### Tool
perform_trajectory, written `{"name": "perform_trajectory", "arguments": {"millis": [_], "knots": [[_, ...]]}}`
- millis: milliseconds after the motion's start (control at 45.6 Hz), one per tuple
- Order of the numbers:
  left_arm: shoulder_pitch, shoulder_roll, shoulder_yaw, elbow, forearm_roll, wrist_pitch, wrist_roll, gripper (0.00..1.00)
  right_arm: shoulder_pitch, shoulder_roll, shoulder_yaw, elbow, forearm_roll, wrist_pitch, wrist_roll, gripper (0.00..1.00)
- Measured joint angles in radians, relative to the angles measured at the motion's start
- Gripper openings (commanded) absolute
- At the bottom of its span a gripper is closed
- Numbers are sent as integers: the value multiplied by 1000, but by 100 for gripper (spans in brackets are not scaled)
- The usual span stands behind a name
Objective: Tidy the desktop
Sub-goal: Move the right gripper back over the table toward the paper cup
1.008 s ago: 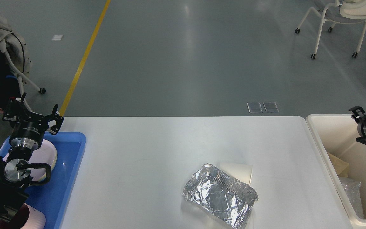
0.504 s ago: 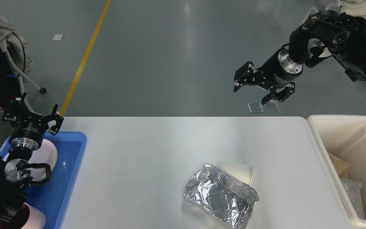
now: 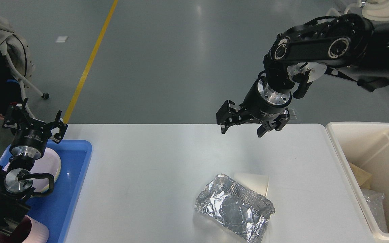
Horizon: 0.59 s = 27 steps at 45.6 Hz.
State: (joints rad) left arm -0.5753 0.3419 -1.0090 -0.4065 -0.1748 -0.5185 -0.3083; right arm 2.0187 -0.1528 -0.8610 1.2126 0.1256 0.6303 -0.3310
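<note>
Both grippers, left (image 3: 35,125) and right (image 3: 242,129), spread released above desktop (image 3: 154,175), its long axis left-right.

The white worktop (image 3: 154,162) is wide, matte and round-cornered; a crumpled foil tray (image 3: 235,207) lies on it toward the near edge, over a white card (image 3: 253,180).

The desktop (image 3: 154,162) lies bare across its left, open to passage. Near its right-centre a crumpled foil container (image 3: 235,207) sits touching a white card (image 3: 253,180) just beyond it. A blue tray (image 3: 76,175) borders the left edge, a cream bin (image 3: 370,168) the right. The right gripper (image 3: 241,130), jaws spread, hangs over the far edge.
</note>
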Motion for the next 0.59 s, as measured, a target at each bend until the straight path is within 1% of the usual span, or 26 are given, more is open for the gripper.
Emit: {"name": "perform_trajectory", "arguments": {"millis": [131, 241, 416, 592], "knots": [[0, 0, 0, 0, 0, 0, 0, 98, -70, -6, -30, -9, -7, -82, 2, 100], [0, 0, 0, 0, 0, 0, 0, 98, -185, -15, -36, -46, -7, -128, 3, 100], [0, -1, 1, 0, 0, 0, 0, 98, -357, -9, -11, -131, -7, -151, 5, 100], [0, -1, 1, 0, 0, 0, 0, 98, -473, 37, 13, -206, -7, -184, 6, 100]]}}
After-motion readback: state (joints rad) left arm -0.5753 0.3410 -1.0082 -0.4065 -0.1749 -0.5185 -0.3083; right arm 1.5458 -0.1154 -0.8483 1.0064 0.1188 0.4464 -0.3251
